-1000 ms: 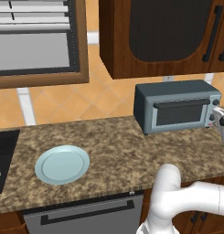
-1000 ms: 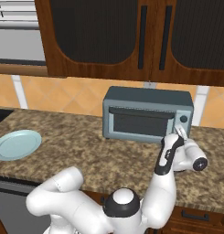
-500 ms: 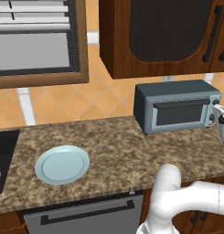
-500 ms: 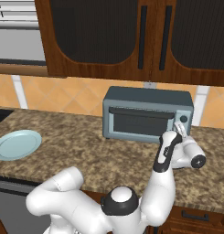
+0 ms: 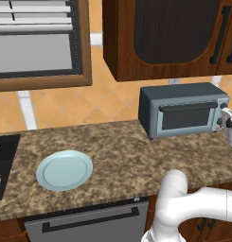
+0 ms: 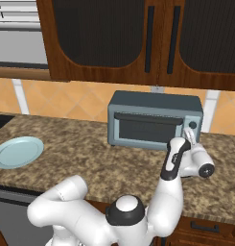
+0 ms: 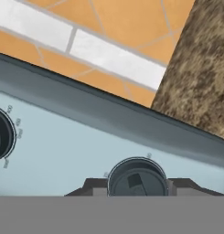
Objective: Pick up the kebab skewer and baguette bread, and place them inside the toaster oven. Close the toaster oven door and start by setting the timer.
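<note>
Hand (image 6: pixel 188 136) has crept closer to the oven (image 6: pixel 155 120) | fingers seemingly clamped on timer knob (image 7: pixel 137 179) | door (image 6: pixel 146 129) shut on surface | risk: slipping off knob mid-turn.

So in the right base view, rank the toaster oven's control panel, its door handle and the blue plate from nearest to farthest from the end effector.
1. The control panel, at the toaster oven's right end, right at the end effector.
2. The door handle, along the door's top edge, to the left of the panel.
3. The blue plate, far left on the counter.
</note>
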Robot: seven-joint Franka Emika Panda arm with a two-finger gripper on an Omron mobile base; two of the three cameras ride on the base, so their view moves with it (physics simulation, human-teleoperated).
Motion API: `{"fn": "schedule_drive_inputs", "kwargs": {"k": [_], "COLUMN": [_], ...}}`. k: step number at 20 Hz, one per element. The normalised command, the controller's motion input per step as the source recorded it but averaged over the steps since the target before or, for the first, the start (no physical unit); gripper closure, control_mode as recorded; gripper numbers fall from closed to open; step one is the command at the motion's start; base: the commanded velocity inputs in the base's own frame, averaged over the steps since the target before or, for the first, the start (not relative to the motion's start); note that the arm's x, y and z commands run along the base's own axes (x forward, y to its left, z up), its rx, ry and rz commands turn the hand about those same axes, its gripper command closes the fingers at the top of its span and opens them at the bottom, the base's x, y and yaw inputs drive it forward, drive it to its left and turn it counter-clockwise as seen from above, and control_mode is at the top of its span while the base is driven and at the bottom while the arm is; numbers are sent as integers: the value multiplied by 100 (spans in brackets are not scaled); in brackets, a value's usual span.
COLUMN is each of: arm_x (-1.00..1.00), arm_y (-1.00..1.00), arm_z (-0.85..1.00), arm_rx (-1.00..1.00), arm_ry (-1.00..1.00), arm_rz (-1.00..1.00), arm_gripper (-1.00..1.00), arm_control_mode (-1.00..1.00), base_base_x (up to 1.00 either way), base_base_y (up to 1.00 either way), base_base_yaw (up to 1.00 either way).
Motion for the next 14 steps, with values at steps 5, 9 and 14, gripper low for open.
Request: {"fn": "schedule_drive_inputs", "kwargs": {"k": [5,9,14], "arm_x": [0,0,0], "arm_y": [0,0,0], "arm_z": [27,23,22], "arm_rx": [24,27,27], "arm_ry": [0,4,2], "arm_rz": [-11,-12,-9], "arm_gripper": [100,100,100], "arm_control_mode": [-100,-100,-100], "base_base_x": [0,0,0], "base_base_y": [0,0,0], "base_base_yaw": [0,0,0]}}
